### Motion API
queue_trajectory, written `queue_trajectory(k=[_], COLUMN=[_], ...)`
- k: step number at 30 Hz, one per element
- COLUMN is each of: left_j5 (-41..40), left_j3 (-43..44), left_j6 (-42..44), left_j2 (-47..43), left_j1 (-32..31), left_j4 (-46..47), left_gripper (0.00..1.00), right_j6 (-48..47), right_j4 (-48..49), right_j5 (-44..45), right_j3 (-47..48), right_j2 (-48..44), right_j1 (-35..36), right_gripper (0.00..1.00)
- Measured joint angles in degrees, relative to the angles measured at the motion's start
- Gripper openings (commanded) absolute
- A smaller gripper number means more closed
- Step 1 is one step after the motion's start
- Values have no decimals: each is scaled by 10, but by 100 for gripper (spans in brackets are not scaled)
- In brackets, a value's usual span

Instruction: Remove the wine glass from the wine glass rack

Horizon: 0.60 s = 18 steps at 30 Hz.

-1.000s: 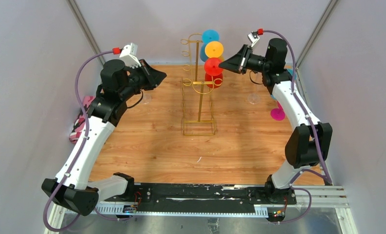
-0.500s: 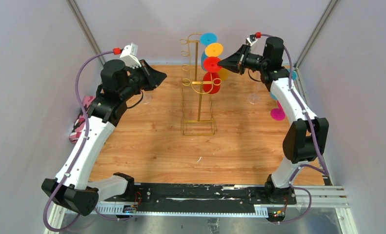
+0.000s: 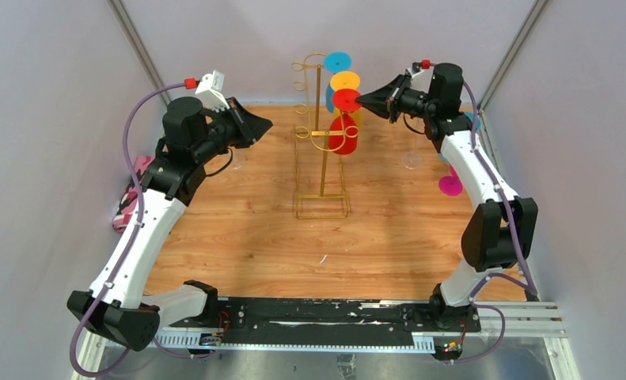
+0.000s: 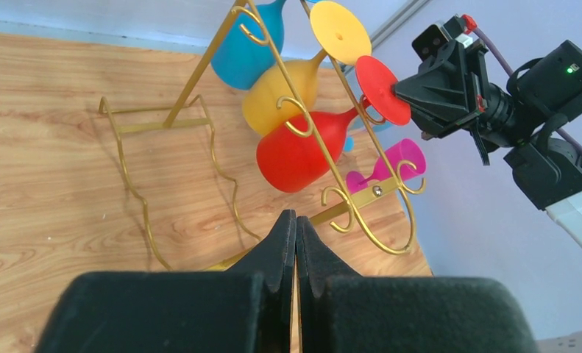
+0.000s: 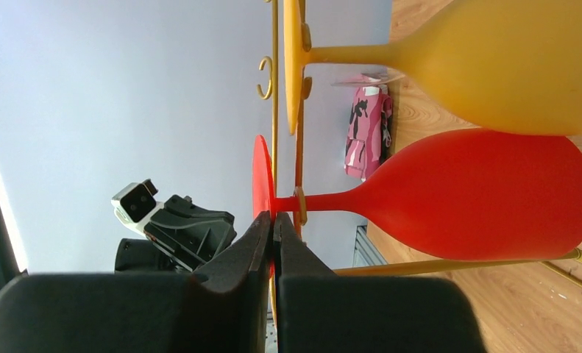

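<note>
The gold wire wine glass rack stands at the table's far middle. On its right side hang a blue glass, a yellow glass and a red wine glass, bowls down. My right gripper is shut on the rim of the red glass's foot; its stem still sits in a gold hook. My left gripper is shut and empty, left of the rack; in the left wrist view it points at the rack and the red glass.
A pink wine glass stands on the table by the right arm. A clear glass stands at the right, another faint one at the left. A pink patterned object lies at the table's left edge.
My right gripper barely moved and stayed shut on the red glass's foot. The red glass swung so its bowl hangs lower. The left arm barely moved.
</note>
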Motion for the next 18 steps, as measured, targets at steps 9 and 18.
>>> queue_trajectory(k=[9, 18], left_j5=[7, 17], left_j3=[0, 0], left_j6=[-5, -16], left_j2=[-6, -6], left_j1=[0, 0], left_j4=[0, 1], left_gripper=[0, 0], right_j6=[12, 14], right_j4=[4, 6], right_j5=[20, 26], right_j3=[-44, -100], right_j2=[-50, -83], right_j1=[-14, -43], right_gripper=[0, 0])
